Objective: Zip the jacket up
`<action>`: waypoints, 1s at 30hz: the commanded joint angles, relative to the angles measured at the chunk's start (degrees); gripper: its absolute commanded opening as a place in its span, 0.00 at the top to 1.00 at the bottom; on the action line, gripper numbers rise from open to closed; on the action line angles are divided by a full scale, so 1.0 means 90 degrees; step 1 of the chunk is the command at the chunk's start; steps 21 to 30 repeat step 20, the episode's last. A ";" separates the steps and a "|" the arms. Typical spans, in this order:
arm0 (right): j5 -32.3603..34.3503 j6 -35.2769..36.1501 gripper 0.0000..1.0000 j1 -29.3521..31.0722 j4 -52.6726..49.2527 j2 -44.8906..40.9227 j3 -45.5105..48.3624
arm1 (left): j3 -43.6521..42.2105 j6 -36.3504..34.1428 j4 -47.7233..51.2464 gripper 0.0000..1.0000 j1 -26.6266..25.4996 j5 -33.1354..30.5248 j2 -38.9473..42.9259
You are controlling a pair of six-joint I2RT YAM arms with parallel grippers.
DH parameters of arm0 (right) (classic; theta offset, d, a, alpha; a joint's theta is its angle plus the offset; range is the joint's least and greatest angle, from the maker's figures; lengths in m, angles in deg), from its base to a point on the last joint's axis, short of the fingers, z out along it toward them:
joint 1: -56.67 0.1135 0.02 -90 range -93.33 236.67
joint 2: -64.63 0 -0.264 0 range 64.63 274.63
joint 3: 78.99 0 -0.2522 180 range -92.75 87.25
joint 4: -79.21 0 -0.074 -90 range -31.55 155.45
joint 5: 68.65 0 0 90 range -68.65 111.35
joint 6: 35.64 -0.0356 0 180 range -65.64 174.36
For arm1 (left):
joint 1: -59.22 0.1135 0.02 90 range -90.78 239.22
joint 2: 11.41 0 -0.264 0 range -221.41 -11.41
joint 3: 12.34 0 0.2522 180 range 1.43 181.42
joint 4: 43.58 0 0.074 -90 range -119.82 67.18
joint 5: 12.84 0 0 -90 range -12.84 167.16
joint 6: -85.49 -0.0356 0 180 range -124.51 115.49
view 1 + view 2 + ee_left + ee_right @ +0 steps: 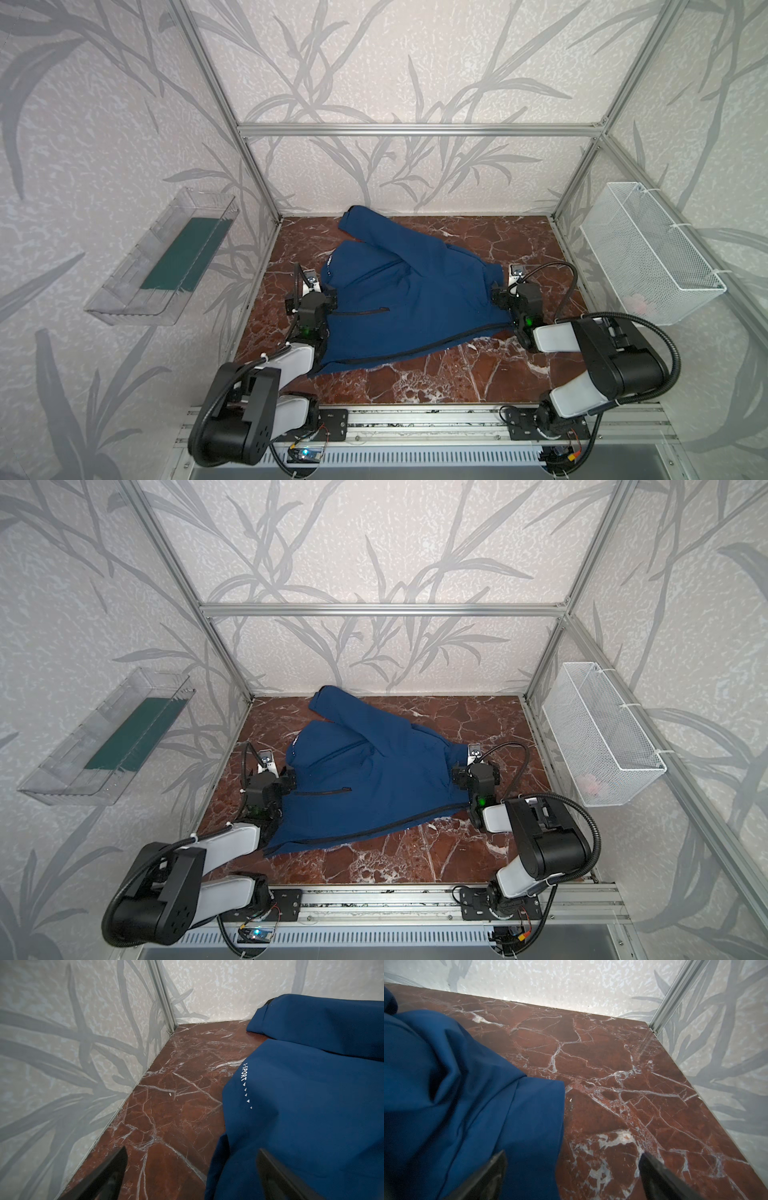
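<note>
Mounted on the near edge of the tabletop [457, 374] are two arms, the left arm [249, 399] and the right arm [615, 361]. One jacket [407, 299] lies rumpled across the middle, a sleeve reaching the far edge. Marble is bare along the near edge and in the far right corner. The left tool [191, 1159] and right tool [572, 1159] both gape wide, gripping nothing, each straddling a side edge of the cloth. One clear tray [158, 257] and one wire basket [648, 253] hang beyond the left and right edges.
</note>
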 commanded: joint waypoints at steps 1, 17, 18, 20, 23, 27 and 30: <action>-0.0062 0.0024 0.01 -0.0040 0.0076 -0.0073 -0.0114 | -0.0161 0.0255 -0.2001 0.01 0.0153 0.0162 -0.0734; -0.0206 -0.0033 0.01 -0.0112 -0.0070 -0.0085 -0.0181 | 0.0645 0.0378 -0.1375 0.01 0.0339 0.0259 -0.1659; -0.0233 -0.0029 0.01 -0.0117 -0.0095 -0.0095 -0.0172 | 0.0661 0.0417 -0.1285 0.01 0.0344 0.0271 -0.1615; -0.0233 -0.0019 0.01 -0.0120 -0.0067 -0.0096 -0.0163 | 0.0638 0.0372 -0.1413 0.01 0.0344 0.0261 -0.1668; -0.0233 -0.0019 0.01 -0.0120 -0.0067 -0.0096 -0.0163 | 0.0638 0.0372 -0.1413 0.01 0.0344 0.0261 -0.1668; -0.0233 -0.0019 0.01 -0.0120 -0.0067 -0.0096 -0.0163 | 0.0638 0.0372 -0.1413 0.01 0.0344 0.0261 -0.1668; -0.0233 -0.0019 0.01 -0.0120 -0.0067 -0.0096 -0.0163 | 0.0638 0.0372 -0.1413 0.01 0.0344 0.0261 -0.1668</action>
